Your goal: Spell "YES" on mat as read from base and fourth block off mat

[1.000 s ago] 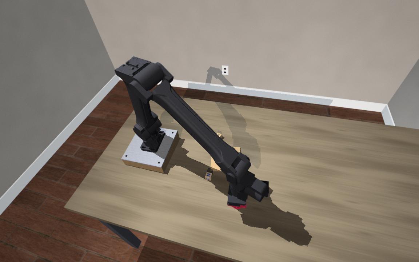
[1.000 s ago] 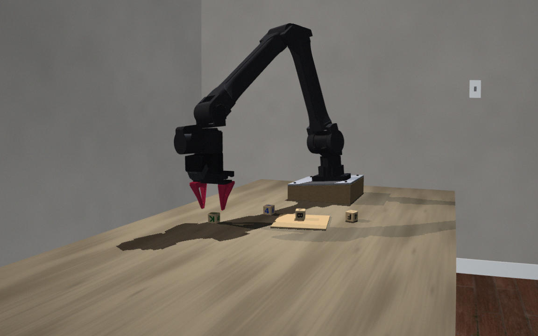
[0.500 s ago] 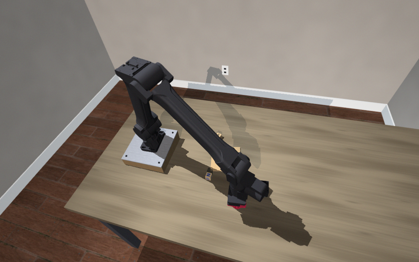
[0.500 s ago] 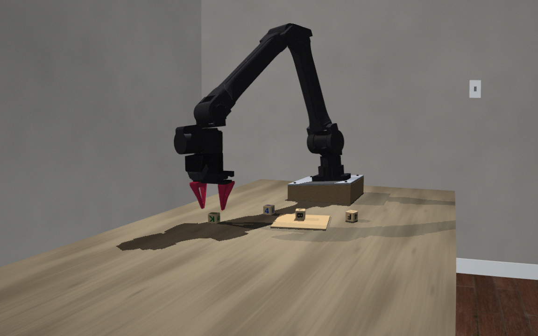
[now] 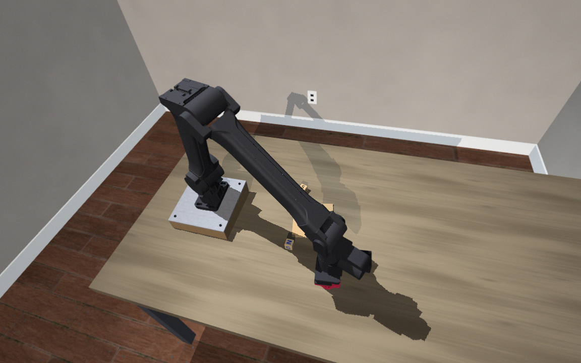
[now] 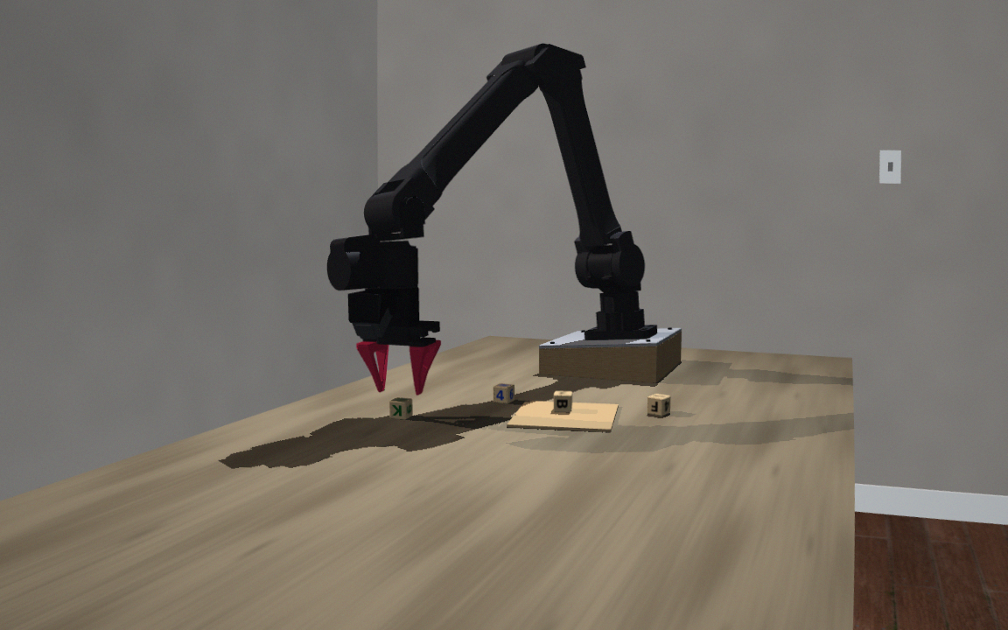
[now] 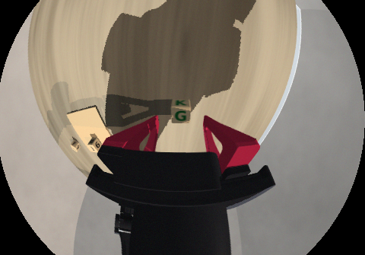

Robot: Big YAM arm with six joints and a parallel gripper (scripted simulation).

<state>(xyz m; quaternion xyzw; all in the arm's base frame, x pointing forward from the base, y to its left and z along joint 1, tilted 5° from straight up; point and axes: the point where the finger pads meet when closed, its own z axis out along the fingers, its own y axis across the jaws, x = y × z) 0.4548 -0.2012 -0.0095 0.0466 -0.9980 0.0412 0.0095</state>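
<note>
My gripper (image 5: pixel 327 284) (image 6: pixel 398 390) (image 7: pixel 181 119) is open and empty. It hangs a little above a wooden block with green letters (image 6: pixel 400 407) (image 7: pixel 181 112), which lies on the table off the mat and shows a K and a G. A block with blue marks (image 5: pixel 289 243) (image 6: pixel 503 393) lies beside the mat. A block with a black B on its side (image 6: pixel 563 402) sits on the tan mat (image 5: pixel 298 229) (image 6: pixel 595 419) (image 7: pixel 84 119). Another block, with an F on its side (image 5: pixel 303 185) (image 6: pixel 658 404), lies off the mat on its other side. I cannot read the top faces.
The arm's base block (image 5: pixel 207 212) (image 6: pixel 609 356) stands on the table behind the mat. The arm hides most of the mat in the top view. The table's edge (image 7: pixel 289 87) runs to the right of the gripper in the wrist view.
</note>
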